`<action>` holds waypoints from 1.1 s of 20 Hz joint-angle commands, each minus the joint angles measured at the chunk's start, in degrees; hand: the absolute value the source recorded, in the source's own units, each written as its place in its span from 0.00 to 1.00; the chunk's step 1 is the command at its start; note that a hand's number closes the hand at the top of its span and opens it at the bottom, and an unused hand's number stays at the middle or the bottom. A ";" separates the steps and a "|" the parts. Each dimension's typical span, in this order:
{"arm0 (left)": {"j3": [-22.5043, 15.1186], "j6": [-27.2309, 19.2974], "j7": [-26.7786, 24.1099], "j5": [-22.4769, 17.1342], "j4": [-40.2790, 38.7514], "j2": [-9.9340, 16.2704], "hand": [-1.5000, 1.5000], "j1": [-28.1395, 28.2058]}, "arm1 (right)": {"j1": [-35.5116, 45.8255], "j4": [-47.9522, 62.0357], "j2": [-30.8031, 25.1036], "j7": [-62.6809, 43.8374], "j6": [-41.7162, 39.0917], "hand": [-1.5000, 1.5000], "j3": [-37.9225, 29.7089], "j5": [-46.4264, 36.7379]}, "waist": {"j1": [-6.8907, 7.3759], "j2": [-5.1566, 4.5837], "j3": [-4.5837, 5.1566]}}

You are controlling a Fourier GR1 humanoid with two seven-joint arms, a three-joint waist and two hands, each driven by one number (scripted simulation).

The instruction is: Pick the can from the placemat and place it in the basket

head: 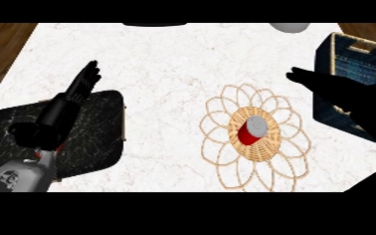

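Head view, for you: red can (252, 131) sits on woven placemat (253, 135); right hand (323, 84) released, beside blue basket (351, 74); left hand (83, 83) released, fingers straight.

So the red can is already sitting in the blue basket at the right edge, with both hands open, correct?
Not quite. In the head view the red can stands on the woven placemat, not in the blue basket at the right edge. The left hand and right hand do show straight, open fingers.
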State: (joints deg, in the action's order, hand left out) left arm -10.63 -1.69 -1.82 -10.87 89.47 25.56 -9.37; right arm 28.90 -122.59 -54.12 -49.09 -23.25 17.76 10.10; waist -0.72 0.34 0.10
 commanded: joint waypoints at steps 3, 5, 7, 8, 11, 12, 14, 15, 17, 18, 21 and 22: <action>1.81 1.86 -1.10 2.45 -2.95 -2.06 0.50 -1.94 | -6.14 -4.03 -0.07 -1.39 -5.93 0.00 -9.72 3.22 | 0.29 -0.25 -0.09; 2.77 3.21 -1.98 1.71 -1.47 -2.08 0.50 0.72 | -10.31 -0.57 2.34 6.10 -7.18 0.00 -10.74 -2.90 | 0.55 -0.31 -0.12; 0.40 0.80 -1.83 5.05 -4.25 -5.56 0.50 -1.58 | -9.65 -2.52 6.52 2.94 -4.29 0.00 -7.60 -6.03 | 0.56 -0.39 -0.09; 2.06 2.41 -1.23 3.11 -0.36 -4.10 0.50 1.03 | -15.31 -4.53 6.40 4.44 -4.41 0.00 -9.76 -7.67 | 0.45 -0.28 -0.12; 4.91 5.14 0.29 2.28 -0.34 -2.08 0.50 -0.97 | -13.75 0.58 10.57 8.54 -4.81 0.00 -9.32 -11.49 | 0.89 -0.35 -0.11; 2.93 3.10 -0.52 4.68 0.74 -4.12 0.50 0.97 | -14.07 2.02 12.79 10.01 -3.93 0.00 -7.44 -14.63 | 1.01 -0.36 -0.12; 3.24 3.56 -0.89 4.81 -3.18 -5.43 0.50 -1.54 | -15.70 5.13 15.65 14.58 -2.28 0.00 -5.30 -19.77 | 0.91 -0.44 -0.12; 1.82 2.02 -2.06 6.16 -0.10 -6.76 0.50 2.25 | -19.33 0.97 17.01 14.10 -0.15 0.00 -4.18 -22.35 | 0.82 -0.32 -0.12; 4.85 5.18 1.68 3.68 2.04 -3.77 0.50 1.15 | -22.12 4.77 17.60 20.78 0.09 0.00 -4.68 -26.29 | 0.84 -0.30 -0.15; 5.24 4.89 3.05 4.10 -0.12 -4.62 0.50 -2.70 | -16.02 9.17 20.48 19.29 0.88 0.00 -3.35 -27.37 | 1.04 -0.40 -0.13; 2.59 3.50 -3.15 8.14 -1.29 -7.97 0.50 2.40 | -17.86 9.83 24.66 20.66 4.02 0.00 1.25 -34.32 | 0.93 -0.36 -0.11; 5.96 6.31 0.81 5.67 -1.14 -5.01 0.50 -0.66 | -20.43 13.06 23.06 26.78 4.03 0.00 -0.74 -35.59 | 0.79 -0.36 -0.13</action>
State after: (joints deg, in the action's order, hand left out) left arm -6.50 3.02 -2.05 -5.38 88.37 20.04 -9.43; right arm 11.20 -113.94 -33.33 -29.24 -21.27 16.03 -19.08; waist 0.19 -0.04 -0.01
